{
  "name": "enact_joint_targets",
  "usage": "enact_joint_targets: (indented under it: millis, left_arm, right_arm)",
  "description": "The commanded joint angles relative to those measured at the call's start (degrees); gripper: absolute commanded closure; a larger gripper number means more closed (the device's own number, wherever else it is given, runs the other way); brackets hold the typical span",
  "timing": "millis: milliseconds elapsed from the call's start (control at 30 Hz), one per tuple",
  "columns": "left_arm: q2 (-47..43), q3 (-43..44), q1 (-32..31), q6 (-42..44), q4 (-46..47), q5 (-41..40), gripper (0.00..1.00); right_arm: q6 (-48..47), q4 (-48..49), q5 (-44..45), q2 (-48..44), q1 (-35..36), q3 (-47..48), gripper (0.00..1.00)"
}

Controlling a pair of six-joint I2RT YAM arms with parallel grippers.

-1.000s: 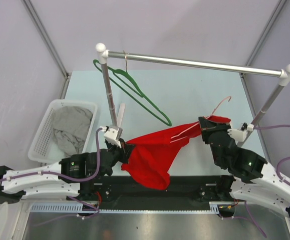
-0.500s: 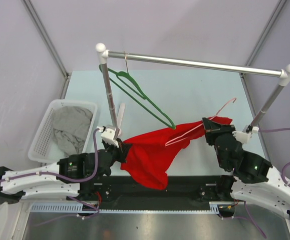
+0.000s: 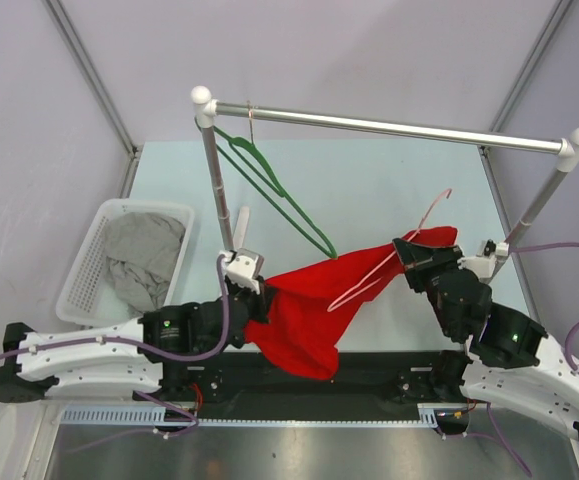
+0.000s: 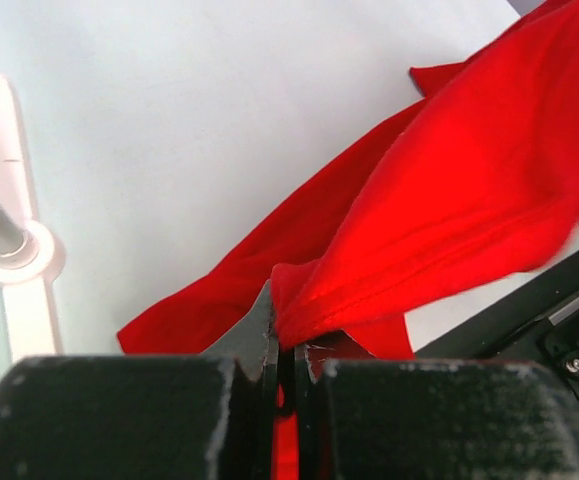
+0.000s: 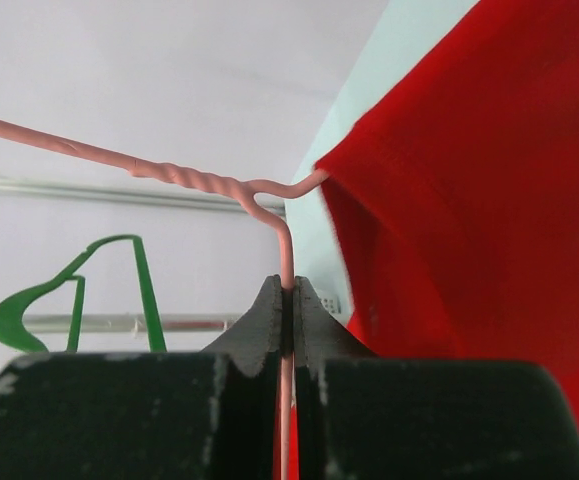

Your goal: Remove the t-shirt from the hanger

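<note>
At the near edge of the table (image 3: 389, 190), the left gripper (image 4: 287, 345) is clamped shut on a fold of the red t-shirt (image 3: 309, 315), with cloth bunched between its pressed-together fingers. It has pushed in toward the middle since a second ago, and the whole left arm has come along with it. Opposite, the right gripper (image 5: 289, 288) pinches the wire of the pink hanger (image 5: 194, 177) just below the twisted neck, jaws tight on it. The hook now tips further left than before. The shirt is slung between the two grippers above the table, its right end gathered at the hanger and a loose lobe sagging toward the arm bases. Behind, the green hanger (image 3: 269, 185) hangs from the left end of the rail (image 3: 389, 127), its low tip swung slightly back left. Far left, the basket (image 3: 81, 285) with the grey cloth (image 3: 139, 255) sits as it was.
</note>
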Motion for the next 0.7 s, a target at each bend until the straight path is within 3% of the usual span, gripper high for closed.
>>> enact_joint_targets:
  millis: [0,267,667]
  left_arm:
    - [3.5,4.1,-0.1,4.0,7.4,1.7,1.00]
    - [7.2,5.3,-0.1,3.4,9.7,5.2,0.99]
    - [9.4,5.2,-0.1,3.2,8.9,4.4,1.00]
  right_arm:
    - [-0.2,1.7,-3.6,-1.3,0.0,2.5,1.00]
    - [8.2,3.6,-11.0,-1.5,0.0,1.6,1.00]
    - [6.5,11.8,-21.9,0.0,0.0,2.8,1.00]
